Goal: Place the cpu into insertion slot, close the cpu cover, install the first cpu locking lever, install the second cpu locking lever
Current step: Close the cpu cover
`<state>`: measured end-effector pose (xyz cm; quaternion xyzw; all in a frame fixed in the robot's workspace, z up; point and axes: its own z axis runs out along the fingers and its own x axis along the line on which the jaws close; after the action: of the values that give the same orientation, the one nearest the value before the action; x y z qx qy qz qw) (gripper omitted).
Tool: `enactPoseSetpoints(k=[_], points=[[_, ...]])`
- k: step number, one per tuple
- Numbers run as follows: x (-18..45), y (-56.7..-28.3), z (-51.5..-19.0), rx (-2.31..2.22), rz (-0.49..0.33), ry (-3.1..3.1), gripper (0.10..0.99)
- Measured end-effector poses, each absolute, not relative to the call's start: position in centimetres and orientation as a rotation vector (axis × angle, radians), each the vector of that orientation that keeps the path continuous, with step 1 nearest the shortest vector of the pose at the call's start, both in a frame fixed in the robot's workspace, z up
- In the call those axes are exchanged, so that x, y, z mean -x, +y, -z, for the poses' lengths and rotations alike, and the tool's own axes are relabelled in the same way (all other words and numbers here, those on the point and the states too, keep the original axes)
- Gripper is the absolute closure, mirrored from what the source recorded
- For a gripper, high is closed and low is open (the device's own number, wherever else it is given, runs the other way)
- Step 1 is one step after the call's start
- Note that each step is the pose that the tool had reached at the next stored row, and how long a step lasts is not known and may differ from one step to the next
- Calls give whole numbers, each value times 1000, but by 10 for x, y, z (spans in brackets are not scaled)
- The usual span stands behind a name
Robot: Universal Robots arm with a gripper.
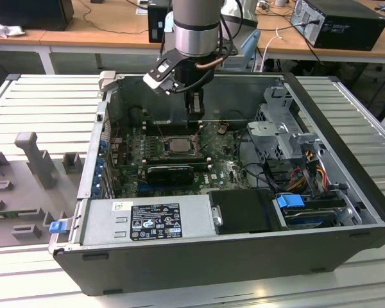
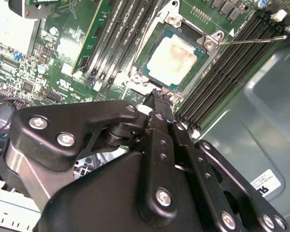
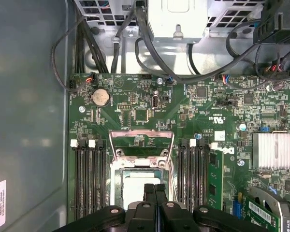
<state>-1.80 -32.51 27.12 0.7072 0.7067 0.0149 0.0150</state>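
Observation:
The cpu (image 2: 176, 55), a pale silvery square chip, lies in the insertion slot (image 3: 116, 180) on the green motherboard (image 1: 221, 170); it is also seen as the cpu (image 1: 178, 144) and the cpu (image 3: 134, 187). The cpu cover (image 3: 141, 141), a thin silver frame, stands swung up at the slot's far edge. A thin metal lever (image 2: 253, 39) sticks out over the memory slots. My gripper (image 2: 158, 96) hovers just above the chip's near edge, shut, with nothing between its fingers; it also shows as the gripper (image 3: 155, 189) and the gripper (image 1: 194, 115).
Black memory slots (image 3: 89, 169) flank the socket on both sides. A black expansion card (image 1: 170, 172), power supply (image 1: 147, 221), drive cage (image 1: 282, 138) and loose cables (image 3: 150, 53) crowd the case. A silver heatsink (image 3: 273, 150) and the grey case wall (image 2: 261, 111) are close by.

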Motion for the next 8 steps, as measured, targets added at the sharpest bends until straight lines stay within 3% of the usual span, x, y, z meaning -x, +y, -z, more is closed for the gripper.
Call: enactPoseSetpoints(k=[8], points=[[12,-325,-271,-2201,-46,2199,980]])
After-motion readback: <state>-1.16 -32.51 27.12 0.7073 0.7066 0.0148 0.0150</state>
